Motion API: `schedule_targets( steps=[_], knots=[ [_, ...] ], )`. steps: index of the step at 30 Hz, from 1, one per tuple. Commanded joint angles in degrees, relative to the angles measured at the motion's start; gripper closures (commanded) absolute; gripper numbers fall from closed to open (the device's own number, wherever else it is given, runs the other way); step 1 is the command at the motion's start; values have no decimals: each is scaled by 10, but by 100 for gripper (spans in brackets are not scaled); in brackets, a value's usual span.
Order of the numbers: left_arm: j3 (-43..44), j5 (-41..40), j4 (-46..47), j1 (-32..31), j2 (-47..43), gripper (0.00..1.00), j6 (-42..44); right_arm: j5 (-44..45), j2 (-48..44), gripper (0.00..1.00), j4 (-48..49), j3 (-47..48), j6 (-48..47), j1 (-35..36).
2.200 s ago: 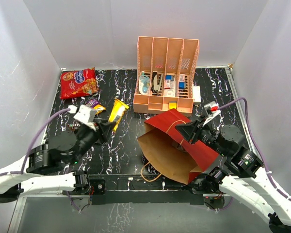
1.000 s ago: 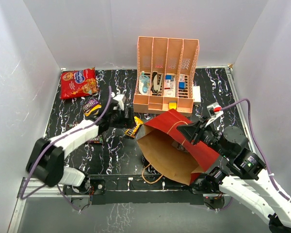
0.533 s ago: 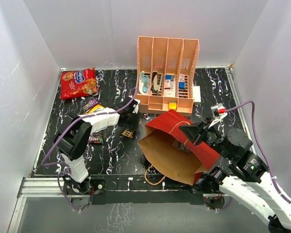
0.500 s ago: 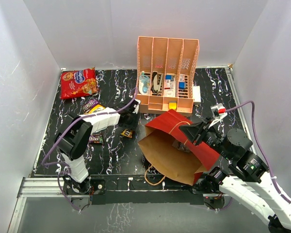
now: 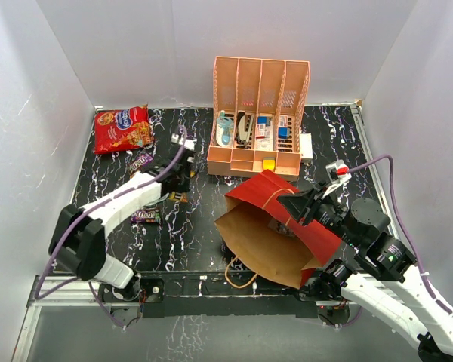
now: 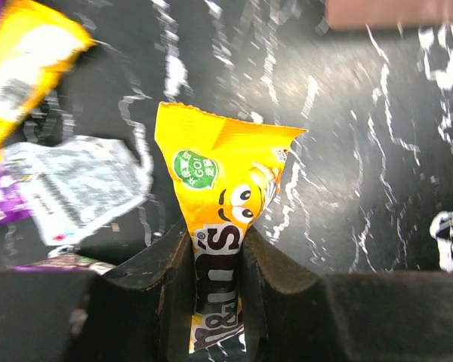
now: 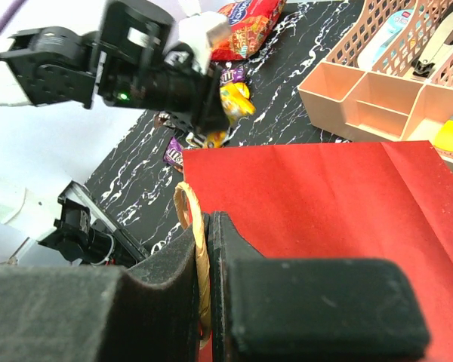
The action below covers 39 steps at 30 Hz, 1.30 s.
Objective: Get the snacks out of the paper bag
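Left gripper (image 6: 215,249): jaws closed tight on the lower end of a yellow candy packet (image 6: 223,196). Most of the packet sticks out past the fingertips, low over the table. It is left of the paper bag (image 5: 287,226), well clear of the bag's mouth.

Right gripper (image 7: 209,241): jaws pinched shut on the paper bag's upper wall at the rim, with the twine handle (image 7: 190,219) caught in the pinch. The mouth is propped open.

Other snacks lie further left of the bag: silver packet (image 6: 75,188), brown packet (image 5: 146,215) and red cookie bag (image 5: 122,128).

Risks:
- The yellow packet is held by one end only, so a quick swing could slip it out.
- Releasing here may drop it onto the silver packet.
- My right pinch is on thin paper and twine. A pull could tear the rim, or the mouth could sag shut.
- There is a dark shape inside the bag; I cannot tell what it is.
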Motion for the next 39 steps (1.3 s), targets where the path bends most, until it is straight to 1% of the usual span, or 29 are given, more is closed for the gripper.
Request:
schedule_targets(
  steps=[1,3,5,8,9,10,12,13,14,16,19,23,25,27,28,31,34,37,39],
  knots=[
    [-29,-96,-16,54,-73,81,-17,5,-5,92,21,15,1,0],
    [-48,-132,-13,80,-97,81,-35,3,-3,92,21,17,1,0],
    [-73,-150,-3,108,-113,80,-49,0,-1,92,21,21,0,0],
    [-98,-146,8,143,-118,80,-78,-4,4,92,21,26,0,0],
    [-104,-141,15,150,-115,76,-85,-5,5,92,24,27,0,0],
    [-105,-135,17,154,-111,66,-96,-9,7,92,27,26,0,0],
    [-92,-115,8,159,-101,42,-110,-16,12,92,34,20,0,0],
    [-83,-108,1,159,-95,33,-115,-20,16,92,36,17,1,0],
    [-73,-101,-9,159,-93,26,-121,-26,20,92,39,13,2,0],
    [-50,-69,-29,159,-98,22,-129,-50,27,92,54,2,5,0],
    [-26,36,-35,160,-123,21,-127,-125,48,92,88,-16,7,0],
    [-33,260,8,158,-177,21,-111,-215,97,92,128,-28,9,0],
    [-55,368,49,156,-210,20,-116,-229,120,92,132,-26,8,0],
    [-83,440,99,146,-244,19,-134,-228,132,92,132,-23,5,0],
    [-94,463,114,138,-262,19,-143,-225,134,92,134,-22,4,0],
    [-124,493,153,106,-313,19,-178,-200,127,92,136,-19,3,0],
    [-173,503,237,57,-375,20,-224,-168,110,92,133,-18,3,0],
    [-248,469,353,-25,-429,23,-267,-144,89,92,141,-23,7,0],
    [-287,426,403,-94,-441,27,-283,-133,78,92,145,-24,10,0]
  ],
)
